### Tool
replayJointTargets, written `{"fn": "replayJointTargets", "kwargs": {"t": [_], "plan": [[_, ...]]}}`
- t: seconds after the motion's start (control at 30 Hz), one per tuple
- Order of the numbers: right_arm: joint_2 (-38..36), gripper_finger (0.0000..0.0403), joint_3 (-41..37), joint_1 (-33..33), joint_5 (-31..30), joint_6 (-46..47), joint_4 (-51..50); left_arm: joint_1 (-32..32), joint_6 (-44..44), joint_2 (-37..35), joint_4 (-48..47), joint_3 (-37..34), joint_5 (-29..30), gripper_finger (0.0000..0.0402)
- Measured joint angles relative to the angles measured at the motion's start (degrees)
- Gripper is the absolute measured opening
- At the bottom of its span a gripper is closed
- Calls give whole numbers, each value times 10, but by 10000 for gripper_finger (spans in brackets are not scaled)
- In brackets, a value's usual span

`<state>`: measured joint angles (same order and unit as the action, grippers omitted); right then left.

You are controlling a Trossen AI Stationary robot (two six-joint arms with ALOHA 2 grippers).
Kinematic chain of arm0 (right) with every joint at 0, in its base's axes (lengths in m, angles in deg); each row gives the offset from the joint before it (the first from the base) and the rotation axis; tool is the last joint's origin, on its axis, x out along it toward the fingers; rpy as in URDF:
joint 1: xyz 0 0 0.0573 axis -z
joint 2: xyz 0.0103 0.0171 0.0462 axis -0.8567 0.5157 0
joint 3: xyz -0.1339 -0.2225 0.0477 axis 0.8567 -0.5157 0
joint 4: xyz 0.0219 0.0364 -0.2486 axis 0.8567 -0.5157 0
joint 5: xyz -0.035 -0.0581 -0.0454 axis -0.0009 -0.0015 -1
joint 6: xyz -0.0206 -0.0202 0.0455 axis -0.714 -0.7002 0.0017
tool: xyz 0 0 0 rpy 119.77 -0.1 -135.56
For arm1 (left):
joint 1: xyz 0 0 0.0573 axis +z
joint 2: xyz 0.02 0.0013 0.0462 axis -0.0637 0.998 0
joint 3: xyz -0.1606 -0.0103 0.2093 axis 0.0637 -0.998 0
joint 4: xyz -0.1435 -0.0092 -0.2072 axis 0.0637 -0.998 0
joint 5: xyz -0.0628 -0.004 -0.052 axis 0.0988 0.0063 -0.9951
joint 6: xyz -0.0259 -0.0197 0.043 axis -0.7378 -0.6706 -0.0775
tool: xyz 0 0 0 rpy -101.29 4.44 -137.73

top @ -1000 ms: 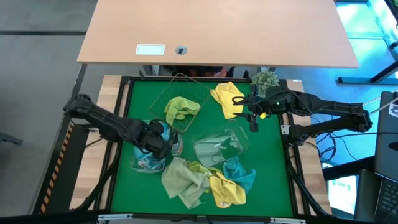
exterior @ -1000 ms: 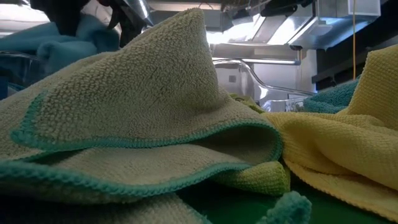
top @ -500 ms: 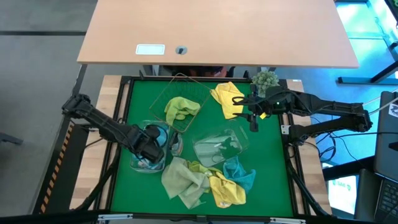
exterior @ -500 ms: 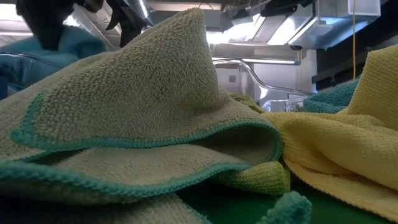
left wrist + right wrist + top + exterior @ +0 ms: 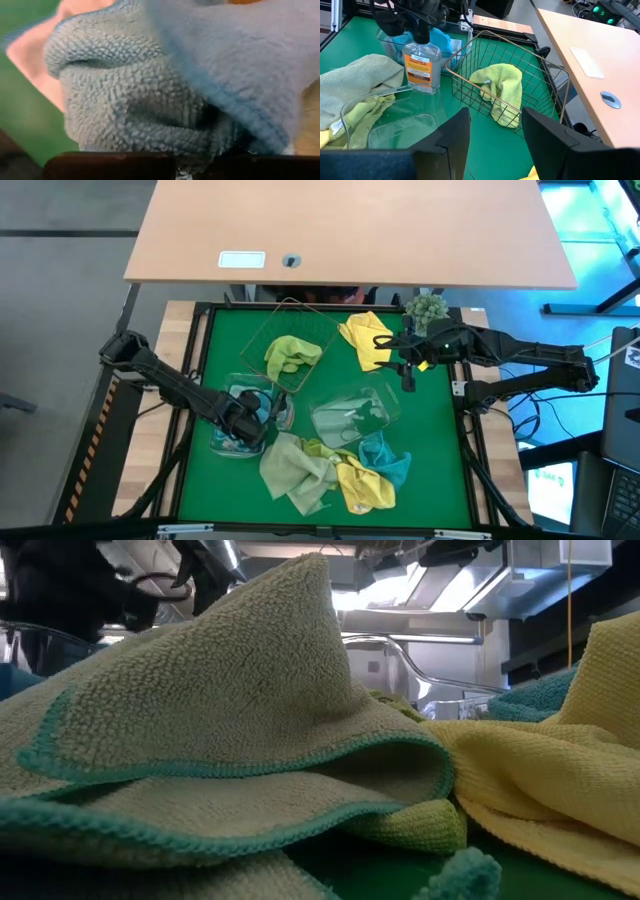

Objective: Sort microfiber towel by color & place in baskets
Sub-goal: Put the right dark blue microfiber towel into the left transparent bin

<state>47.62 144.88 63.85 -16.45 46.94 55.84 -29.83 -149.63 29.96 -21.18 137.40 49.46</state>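
The left gripper (image 5: 250, 420) is down inside the clear tub (image 5: 222, 442) at the left side of the green mat (image 5: 430, 430). A blue towel (image 5: 200, 85) lies right against it and fills the left wrist view; I cannot tell if the fingers are closed on the cloth or only pressed into it. In the right wrist view the same tub (image 5: 390, 42) shows the blue towel (image 5: 440, 40) inside, under the dark left arm.

The right gripper (image 5: 405, 365) hangs over the far right part of the mat, its fingers (image 5: 452, 135) spread apart and holding nothing. A yellow towel (image 5: 362, 338) lies just beside it on the mat.

The wire basket (image 5: 290, 345) stands at the far middle and holds a lime green towel (image 5: 290, 355). A second clear tub (image 5: 352, 418) lies in the middle of the mat, and I cannot tell what is in it.

A heap of towels lies at the near edge: a pale olive towel (image 5: 295, 470), another yellow one (image 5: 362, 485) and a teal towel (image 5: 385, 458), all touching each other.

A clear bottle (image 5: 421, 67) with an orange label stands between the left tub and the wire basket. The writing on the label is too small to read. A round fuzzy plant ball (image 5: 427, 308) sits at the far right corner.
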Motion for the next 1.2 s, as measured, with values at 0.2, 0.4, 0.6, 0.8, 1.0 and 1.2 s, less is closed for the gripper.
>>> {"fn": "replayJointTargets", "kwargs": {"t": [0.2,0.4,0.6,0.8,1.0,1.2], "plan": [[0,179,0,0,0,0,0,0,0,0,18,-24,-1,28],[0,179,0,0,0,0,0,4,-4,0,18,-25,-42,63],[0,179,0,0,0,0,0,19,-16,0,18,-24,-94,113],[0,179,0,0,0,0,0,32,-6,0,10,-4,-86,148],[0,179,0,0,0,0,0,33,5,0,-40,43,-60,152],[0,179,0,0,0,0,0,33,18,-1,-140,110,-49,152]]}}
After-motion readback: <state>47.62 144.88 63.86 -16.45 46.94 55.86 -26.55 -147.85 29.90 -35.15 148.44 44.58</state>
